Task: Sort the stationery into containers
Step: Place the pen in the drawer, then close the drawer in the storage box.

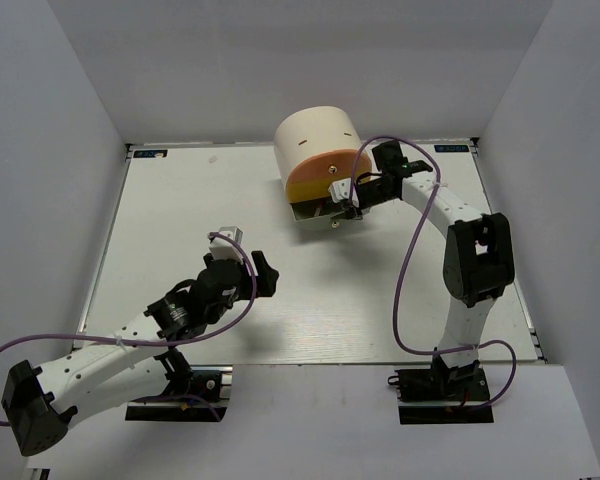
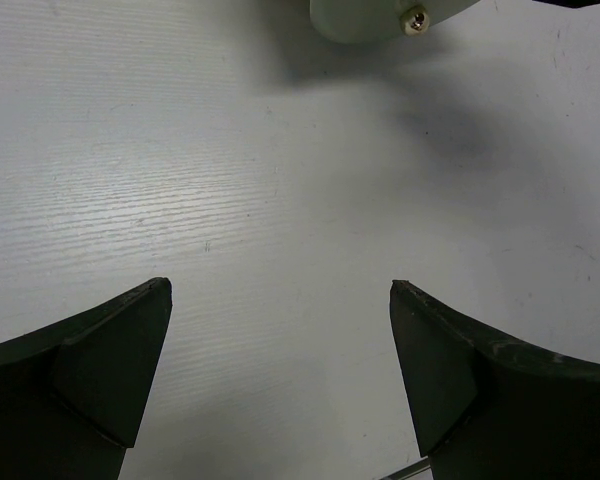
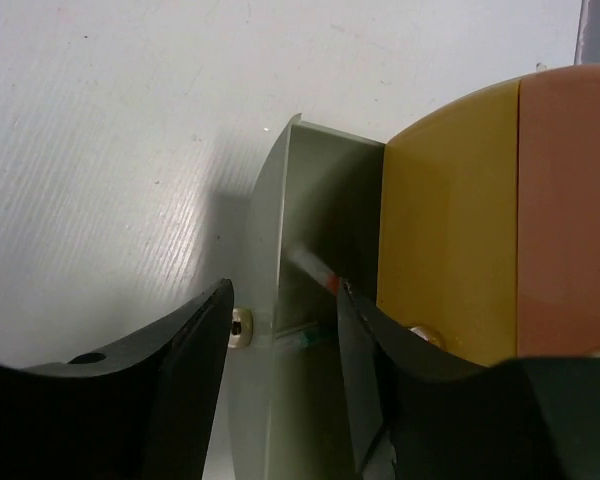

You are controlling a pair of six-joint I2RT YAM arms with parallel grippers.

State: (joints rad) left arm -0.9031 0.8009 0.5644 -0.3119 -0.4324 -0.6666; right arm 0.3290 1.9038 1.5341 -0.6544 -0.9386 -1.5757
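A: Right hand status?
B: Right hand [image 1: 342, 197] was at the cabinet [image 1: 315, 135], which sat at 1 o'clock on the tabletop [image 1: 180, 210]. Orange drawer [image 1: 330, 163] and yellow drawer [image 1: 302, 190] both looked shut. A pale drawer [image 1: 310, 212] under the yellow one stuck out toward 6 o'clock. The hand was at that drawer's front, 5 o'clock corner.
A: Clamped on it?
B: No. In the wrist view the hand was narrow and straddled the pale drawer's front wall. One finger [image 3: 150, 390] was outside, just beside a brass screw [image 3: 240, 328], and the other was inside. A gap showed between the wall and the inside finger.
A: Stationery?
B: Inside the pale drawer there was a thin pen [image 3: 308, 265] with a red band, lying at a slant. A green tip [image 3: 302, 341] showed lower down. The inside finger hid most of both, so I couldn't tell what else was in there.
A: Left hand?
B: Left hand [image 1: 238, 262] was at 7 o'clock from the cabinet, well apart from it, near mid-tabletop. It was spread wide and held nothing, with both fingers [image 2: 100, 370] pointed at the tabletop.
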